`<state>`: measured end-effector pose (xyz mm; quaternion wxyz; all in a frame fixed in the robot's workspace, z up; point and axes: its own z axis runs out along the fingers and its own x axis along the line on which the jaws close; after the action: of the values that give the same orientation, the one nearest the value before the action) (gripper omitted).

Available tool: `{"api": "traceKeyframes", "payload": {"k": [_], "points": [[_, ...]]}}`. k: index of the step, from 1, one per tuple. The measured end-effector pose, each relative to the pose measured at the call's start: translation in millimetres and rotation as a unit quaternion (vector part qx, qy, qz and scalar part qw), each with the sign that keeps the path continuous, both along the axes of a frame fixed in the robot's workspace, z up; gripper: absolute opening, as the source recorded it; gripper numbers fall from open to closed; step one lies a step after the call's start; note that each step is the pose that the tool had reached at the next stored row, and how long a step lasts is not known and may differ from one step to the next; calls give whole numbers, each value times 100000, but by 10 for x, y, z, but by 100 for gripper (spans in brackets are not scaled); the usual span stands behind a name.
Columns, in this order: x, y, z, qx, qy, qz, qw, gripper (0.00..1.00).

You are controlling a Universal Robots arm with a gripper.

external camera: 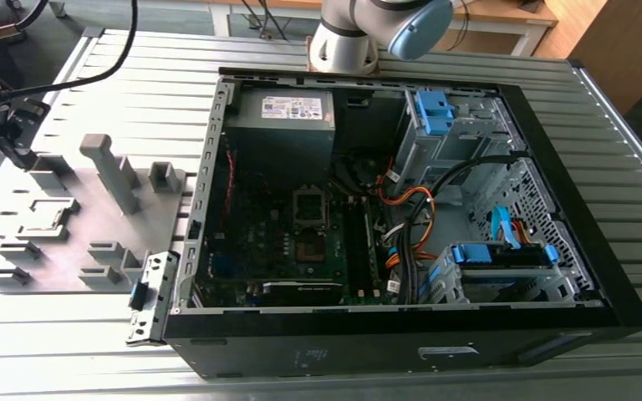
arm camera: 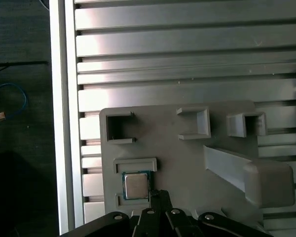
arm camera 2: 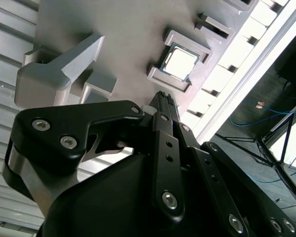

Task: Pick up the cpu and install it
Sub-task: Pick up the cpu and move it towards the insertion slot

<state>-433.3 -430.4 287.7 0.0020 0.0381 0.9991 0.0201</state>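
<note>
Silver table slats (arm camera: 187, 49) lay under the grey tray (arm camera: 182, 158). My gripper (arm camera: 159, 196) was pinched together, holding nothing, near the chip (arm camera: 135, 185). It sat in its tray pocket, not picked up. Nothing had gone into the computer (external camera: 410, 338) yet.

The power supply's label (external camera: 294, 106) (white, printed) cannot be read.

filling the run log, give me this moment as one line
stage: pre-pick | cpu: in tray recess, not held | gripper: over tray, close to cpu | case: open
</note>
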Motion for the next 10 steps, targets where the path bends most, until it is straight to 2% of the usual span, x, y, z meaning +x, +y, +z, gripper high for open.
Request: {"api": "traceKeyframes", "payload": {"k": [10], "points": [[-14, 0, -16, -4, 4, -2, 100000, 11]]}}
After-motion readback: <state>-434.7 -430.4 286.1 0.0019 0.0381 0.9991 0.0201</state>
